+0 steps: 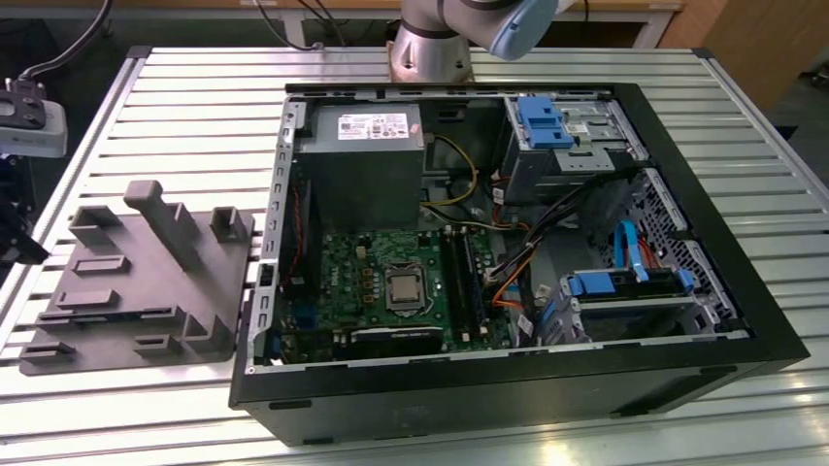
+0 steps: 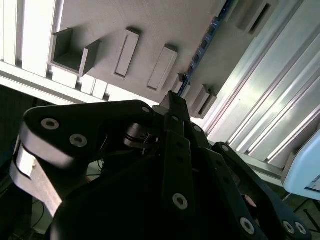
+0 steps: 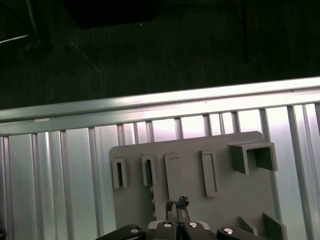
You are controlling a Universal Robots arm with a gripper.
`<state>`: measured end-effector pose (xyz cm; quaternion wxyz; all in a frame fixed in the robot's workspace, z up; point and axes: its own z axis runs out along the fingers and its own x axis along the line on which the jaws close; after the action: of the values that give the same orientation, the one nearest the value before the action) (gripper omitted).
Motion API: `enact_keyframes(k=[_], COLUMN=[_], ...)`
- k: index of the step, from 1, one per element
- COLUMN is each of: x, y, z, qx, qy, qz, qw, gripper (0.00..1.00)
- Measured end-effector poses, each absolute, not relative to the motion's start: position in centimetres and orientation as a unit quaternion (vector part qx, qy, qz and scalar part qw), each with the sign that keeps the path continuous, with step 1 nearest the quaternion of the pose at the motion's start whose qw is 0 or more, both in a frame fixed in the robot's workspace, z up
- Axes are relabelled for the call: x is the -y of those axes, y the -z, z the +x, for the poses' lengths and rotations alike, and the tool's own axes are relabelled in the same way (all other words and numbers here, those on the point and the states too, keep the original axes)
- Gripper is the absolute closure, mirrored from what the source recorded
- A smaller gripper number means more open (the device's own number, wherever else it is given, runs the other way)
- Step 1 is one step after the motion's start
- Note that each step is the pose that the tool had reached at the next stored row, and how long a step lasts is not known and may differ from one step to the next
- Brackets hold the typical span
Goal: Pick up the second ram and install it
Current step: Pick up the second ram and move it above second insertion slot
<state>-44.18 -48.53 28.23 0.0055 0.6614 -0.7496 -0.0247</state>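
The second ram [image 2: 202, 50] is a thin dark stick with a blue-flecked edge, standing on edge in the grey moulded tray [image 2: 165, 20]. My gripper [image 2: 172, 100] hangs well above the table beside that tray [image 3: 235, 200], its tip away from the stick. In the first wrist view the gripper [image 3: 176, 204] has its two fingertips drawn together with nothing seen between them. In the exterior view the tray [image 1: 130, 282] lies at the left of the open computer case [image 1: 725, 320]. The long black memory sockets [image 1: 463, 277] run along the green motherboard [image 1: 376, 272].
The tray carries upright posts [image 1: 169, 218] and several slotted blocks [image 3: 208, 172]. Inside the case are a grey power supply [image 1: 360, 155], blue drive brackets [image 1: 542, 121] and loose cables [image 1: 518, 262]. The slatted metal table [image 1: 169, 116] ends in an edge [image 3: 150, 107] just beyond the tray.
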Motion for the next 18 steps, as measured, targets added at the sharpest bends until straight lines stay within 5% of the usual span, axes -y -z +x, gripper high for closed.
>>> enact_keyframes(k=[18], x=[48.53], y=[-27.64], z=[-44.18], qx=[0.745], qy=[0.025], qz=[0.666], qw=[0.006], gripper=[0.89])
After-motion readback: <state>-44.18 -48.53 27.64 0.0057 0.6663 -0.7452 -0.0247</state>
